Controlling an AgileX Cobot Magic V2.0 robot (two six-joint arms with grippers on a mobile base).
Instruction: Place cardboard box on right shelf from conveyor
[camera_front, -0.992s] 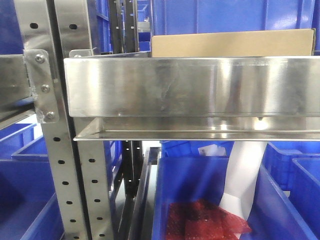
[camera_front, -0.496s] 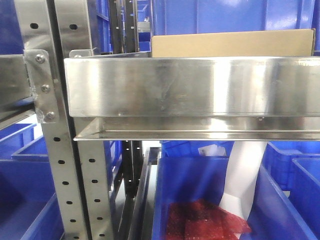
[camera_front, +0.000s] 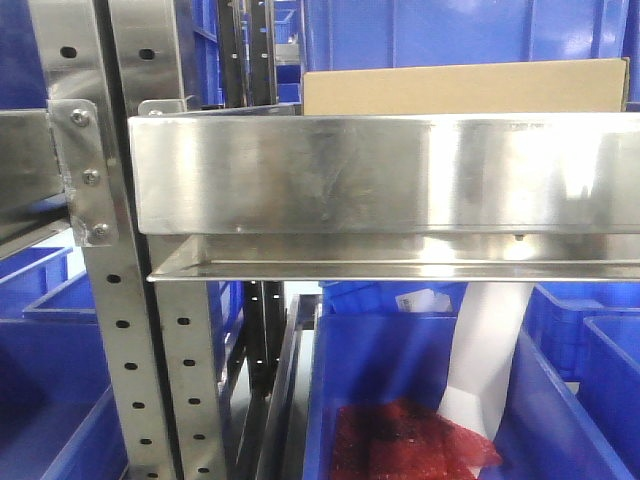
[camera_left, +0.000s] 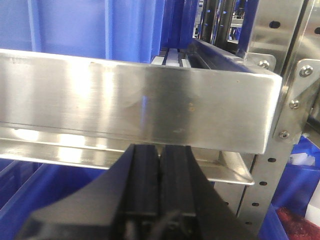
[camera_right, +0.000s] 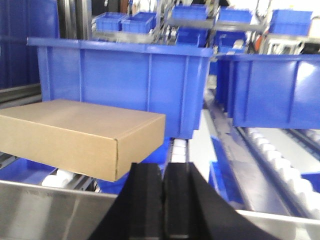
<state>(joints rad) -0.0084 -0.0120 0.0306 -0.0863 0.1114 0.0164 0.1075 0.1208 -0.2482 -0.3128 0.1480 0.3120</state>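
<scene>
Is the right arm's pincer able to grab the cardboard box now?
Probably yes. The right pincer is shut, just above the shelf's steel lip, and the cardboard box sits close ahead to its left with nothing between; it must open first.

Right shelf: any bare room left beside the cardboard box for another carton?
Right wrist view: bare rollers right of the cardboard box, below the right-hand blue bin. Behind the box it's crowded: a big blue bin stands close. The steel front lip borders the near side.

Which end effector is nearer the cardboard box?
Right. The right end effector sits just short of the cardboard box; the left end effector faces the shelf lip, box unseen.
</scene>
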